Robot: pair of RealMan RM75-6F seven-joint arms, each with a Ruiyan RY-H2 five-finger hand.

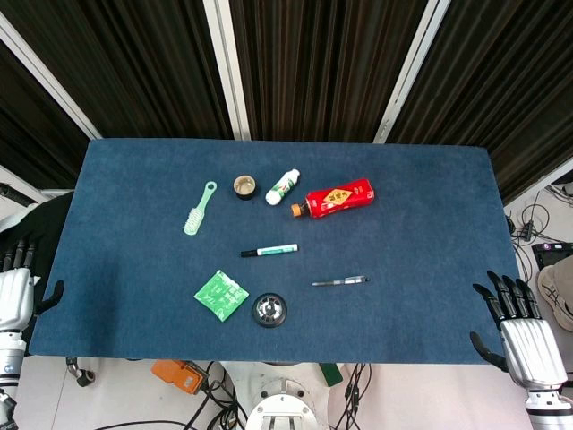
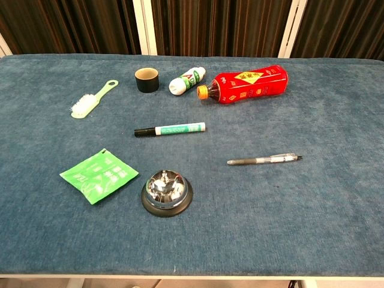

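1. left hand (image 1: 14, 296) is seen at the left edge of the desk (image 1: 430, 179), off the blue cloth, fingers spread, nothing held; absent from the chest view.
2. right hand (image 1: 519, 327) is seen at the right front corner, fingers spread, nothing held.
3. nearest to the right hand, though well apart from it, a pen (image 2: 264, 159) lies flat; nearest to the left hand, also well apart, a green packet (image 2: 98, 175) lies flat just beside a bell (image 2: 167, 191).
4. pen judged light, stiff, smooth, prone to rolling; best pinched at mid-barrel.
5. packet judged light, thin, soft; best taken by an edge.
6. further back: marker (image 2: 170, 129), brush (image 2: 93, 99), red bottle (image 2: 246, 84).
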